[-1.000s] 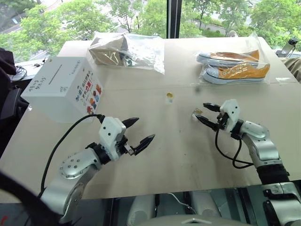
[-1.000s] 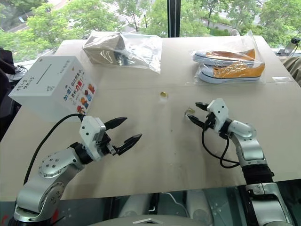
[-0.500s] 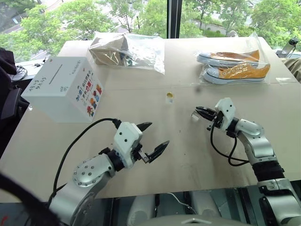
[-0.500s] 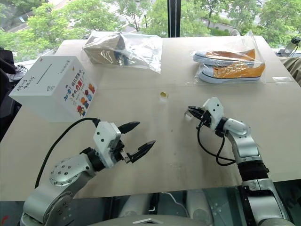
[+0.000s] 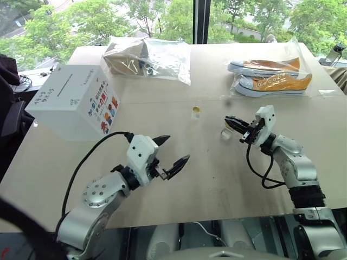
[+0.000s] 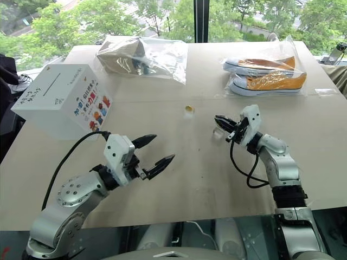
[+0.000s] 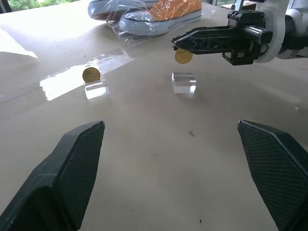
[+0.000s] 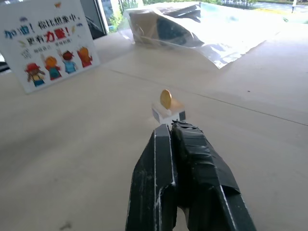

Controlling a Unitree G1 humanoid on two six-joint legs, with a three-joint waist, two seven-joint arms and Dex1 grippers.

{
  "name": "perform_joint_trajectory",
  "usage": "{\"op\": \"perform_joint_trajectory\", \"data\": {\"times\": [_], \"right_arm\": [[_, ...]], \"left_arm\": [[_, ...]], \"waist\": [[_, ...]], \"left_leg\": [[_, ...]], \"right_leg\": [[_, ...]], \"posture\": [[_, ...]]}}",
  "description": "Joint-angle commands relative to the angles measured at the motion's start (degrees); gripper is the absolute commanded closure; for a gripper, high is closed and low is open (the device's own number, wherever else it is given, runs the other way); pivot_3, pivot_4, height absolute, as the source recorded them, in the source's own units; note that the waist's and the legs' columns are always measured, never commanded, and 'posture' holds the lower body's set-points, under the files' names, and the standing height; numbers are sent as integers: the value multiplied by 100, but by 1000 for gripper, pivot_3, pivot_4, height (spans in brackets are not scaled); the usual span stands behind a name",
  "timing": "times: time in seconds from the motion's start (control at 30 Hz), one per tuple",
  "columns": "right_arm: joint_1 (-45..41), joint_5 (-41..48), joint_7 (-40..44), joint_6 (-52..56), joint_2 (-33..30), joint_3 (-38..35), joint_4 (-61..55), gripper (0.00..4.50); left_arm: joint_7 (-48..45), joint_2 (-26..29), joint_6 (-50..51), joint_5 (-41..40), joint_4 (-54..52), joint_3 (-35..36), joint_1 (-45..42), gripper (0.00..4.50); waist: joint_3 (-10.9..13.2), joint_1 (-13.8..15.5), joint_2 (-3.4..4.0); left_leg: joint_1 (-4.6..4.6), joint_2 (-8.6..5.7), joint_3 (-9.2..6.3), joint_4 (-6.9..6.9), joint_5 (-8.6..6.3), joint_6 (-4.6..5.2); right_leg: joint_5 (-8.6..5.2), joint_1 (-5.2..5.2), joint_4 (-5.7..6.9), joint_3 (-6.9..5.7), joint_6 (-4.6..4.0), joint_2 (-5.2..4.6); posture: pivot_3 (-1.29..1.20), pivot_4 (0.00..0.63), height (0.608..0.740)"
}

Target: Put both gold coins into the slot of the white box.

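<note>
My right gripper [image 5: 228, 119] is shut on a gold coin [image 7: 183, 56], which hangs from its fingertips a little above an empty clear holder [image 7: 184, 82]. A second gold coin [image 7: 91, 75] stands upright in its own clear holder [image 7: 95, 89] near the table's middle; it also lies just beyond the shut right fingers [image 8: 166, 144]. The white box [image 5: 73, 103] sits at the far left of the table with its slot [image 5: 64, 85] on top. Near the front edge my left gripper [image 5: 174, 150] is open with nothing between its fingers.
A clear bag with a brown item [image 5: 146, 57] lies at the back, behind the box. Bagged orange sneakers [image 5: 271, 78] lie at the back right. A black cable [image 5: 89, 160] loops from my left wrist. Bare tabletop [image 5: 206, 173] stretches between the grippers.
My right gripper has shut on the coin, rolled its wrist and lifted the coin off its clear holder. The left gripper has drifted slightly to the right and is still open.
</note>
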Motion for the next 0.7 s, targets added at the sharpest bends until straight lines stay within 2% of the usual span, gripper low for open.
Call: {"op": "perform_joint_trajectory", "data": {"times": [0.03, 0.13, 0.27, 0.57, 0.7], "right_arm": [[-118, 1080, -217, 1131, 162, -306, -762, 4450], [-225, 2011, -593, 2059, 410, -471, -1203, 4450], [-366, 3396, -1433, 2966, 1100, -600, -1688, 4450], [-456, 5228, -3011, 3452, 2017, -757, -1807, 4450], [-450, 5401, -3223, 3470, 2034, -642, -1824, 4450]], "left_arm": [[284, -593, 134, -1079, -42, 362, -229, 0], [424, -1113, 243, -1982, 175, 500, -410, 0], [374, -1665, 287, -2845, 720, 474, -741, 0], [480, -2186, 264, -3821, 1174, 481, -1075, 0], [594, -2349, 218, -4085, 1122, 515, -1136, 0]], "waist": [[0, 1, 0], [0, -4, 0], [0, -5, 1], [0, -2, 1], [-1, -12, 1]], "left_leg": [[-4, 0, -6, 2, 0, 0], [-11, 1, -17, 4, 0, 0], [-18, 0, -25, 6, 0, 0], [-31, -18, -31, 9, 1, 1], [-30, -20, -31, 9, 1, 1]], "right_leg": [[0, 0, -1, 1, 0, -1], [1, -3, 1, -3, 0, -2], [1, -6, 2, -13, -1, -1], [1, -7, -4, -38, 0, 14], [1, -7, -4, -38, 0, 18]], "posture": [[0, 150, 740], [0, 150, 740], [0, 150, 740], [0, 150, 740], [0, 150, 740]]}}
